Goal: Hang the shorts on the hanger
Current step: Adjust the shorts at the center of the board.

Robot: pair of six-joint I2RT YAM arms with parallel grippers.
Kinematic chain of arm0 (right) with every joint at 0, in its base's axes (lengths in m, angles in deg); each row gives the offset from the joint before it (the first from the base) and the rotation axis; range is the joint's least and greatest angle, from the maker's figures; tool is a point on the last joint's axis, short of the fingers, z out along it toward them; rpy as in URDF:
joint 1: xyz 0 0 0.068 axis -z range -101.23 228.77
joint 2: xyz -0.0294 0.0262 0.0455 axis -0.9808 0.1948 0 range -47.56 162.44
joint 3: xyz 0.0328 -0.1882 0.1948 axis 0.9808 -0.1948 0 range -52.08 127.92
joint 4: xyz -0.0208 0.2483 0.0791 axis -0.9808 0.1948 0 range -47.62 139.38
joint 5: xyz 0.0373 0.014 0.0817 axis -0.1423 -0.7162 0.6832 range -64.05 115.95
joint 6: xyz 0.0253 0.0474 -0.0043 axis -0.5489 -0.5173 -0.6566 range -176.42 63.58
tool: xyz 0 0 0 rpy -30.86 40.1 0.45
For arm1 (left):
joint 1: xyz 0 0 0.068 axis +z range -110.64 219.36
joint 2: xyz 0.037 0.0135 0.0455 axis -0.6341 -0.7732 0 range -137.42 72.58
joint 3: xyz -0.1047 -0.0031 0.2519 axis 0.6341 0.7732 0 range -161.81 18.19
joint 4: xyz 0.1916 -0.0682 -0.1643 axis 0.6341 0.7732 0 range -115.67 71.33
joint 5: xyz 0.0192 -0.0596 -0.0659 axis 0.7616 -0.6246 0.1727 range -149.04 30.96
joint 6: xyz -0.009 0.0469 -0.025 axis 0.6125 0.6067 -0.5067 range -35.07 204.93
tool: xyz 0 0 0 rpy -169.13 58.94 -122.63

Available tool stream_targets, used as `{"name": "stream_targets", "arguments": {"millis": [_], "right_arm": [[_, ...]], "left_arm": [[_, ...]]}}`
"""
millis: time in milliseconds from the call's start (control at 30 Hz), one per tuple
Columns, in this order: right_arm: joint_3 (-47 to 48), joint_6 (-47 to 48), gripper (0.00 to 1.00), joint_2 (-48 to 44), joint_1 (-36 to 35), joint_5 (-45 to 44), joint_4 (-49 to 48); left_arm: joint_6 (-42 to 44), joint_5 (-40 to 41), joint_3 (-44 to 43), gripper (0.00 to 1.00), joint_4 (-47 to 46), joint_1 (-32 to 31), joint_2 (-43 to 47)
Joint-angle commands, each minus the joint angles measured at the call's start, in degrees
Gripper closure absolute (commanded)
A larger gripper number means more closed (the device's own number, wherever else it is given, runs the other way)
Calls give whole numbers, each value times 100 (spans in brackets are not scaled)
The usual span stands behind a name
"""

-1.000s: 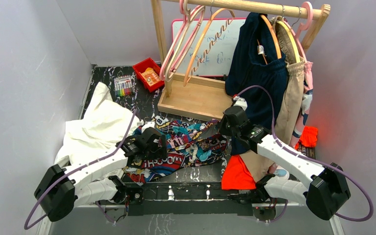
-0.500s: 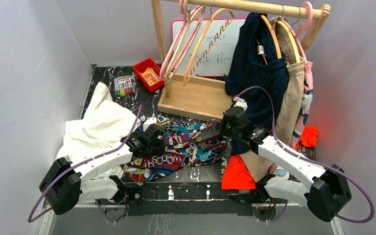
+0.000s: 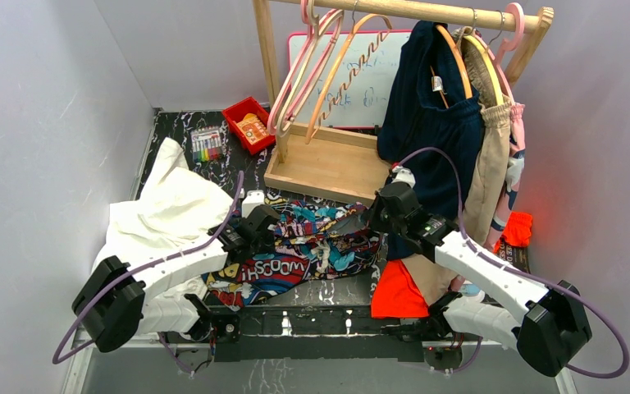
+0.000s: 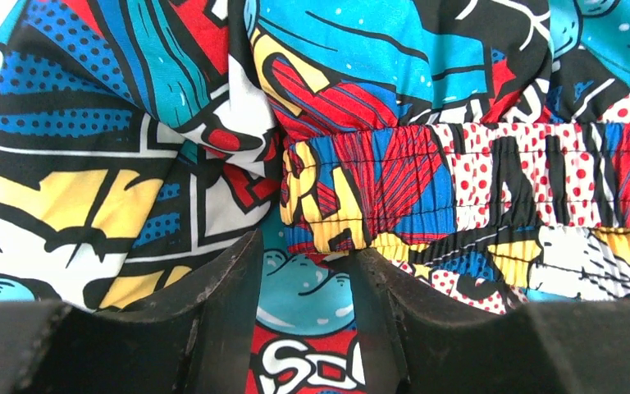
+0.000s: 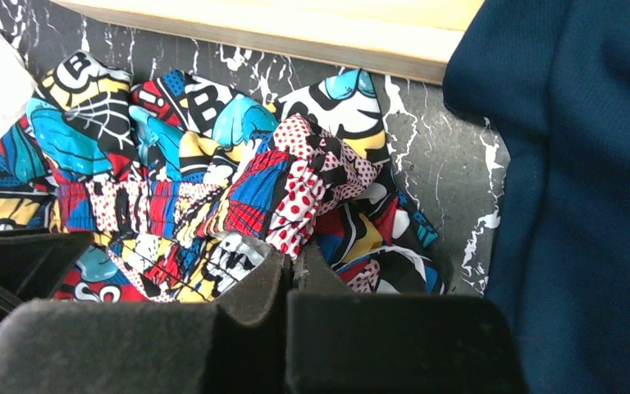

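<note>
- Far left: a white cloth lies crumpled on the dark marbled table, its right edge touching the shorts.
- My left gripper is low over the left end of the shorts. The jaws stand partly apart with a narrow gap, and flat printed cloth shows through it. The gathered end of the elastic waistband lies just past the fingertips. Nothing is pinched here.
- The shorts are spread in a rumpled heap at the near middle of the table, between my two grippers and just in front of the wooden rack base.
- The hanger hangs from the rack's rail at the far middle, beside the pink hangers and well apart from the shorts.
- My right gripper has its jaws closed tight on a raised fold of the shorts at their right end, red dotted fabric pulled up into the tips.
- Right: a dark navy garment hangs from the rail, close beside my right wrist.
</note>
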Motion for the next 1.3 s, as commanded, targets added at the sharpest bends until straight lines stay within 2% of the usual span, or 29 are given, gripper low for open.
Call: {"name": "stream_targets", "arguments": {"millis": [0,300,667,833,933,967,1000,1067,1200,1267], "right_arm": [[-76,-8,100,-149,23,66,-167],[-204,-7,100,-234,26,265,-149],[-341,50,100,-429,25,466,-15],[-334,173,100,-479,22,523,26],[-298,406,100,-482,22,630,26],[-283,498,100,-479,25,663,22],[-269,605,100,-472,26,724,22],[-202,794,91,-446,25,773,77],[-109,1221,60,-396,26,1009,64],[-64,1385,50,-350,22,1165,40]], "left_arm": [[65,513,-230,59,-361,-5,-84],[114,756,-190,60,-824,40,-168],[260,627,-217,62,-1334,303,-583],[373,579,-256,75,-1356,351,-511],[496,564,-360,90,-1186,351,-365],[516,590,-415,100,-1062,349,-316],[558,606,-468,100,-955,349,-264],[699,574,-585,100,-753,353,-173],[946,395,-849,100,-322,351,-89],[1036,303,-972,100,-121,351,-109]]}}
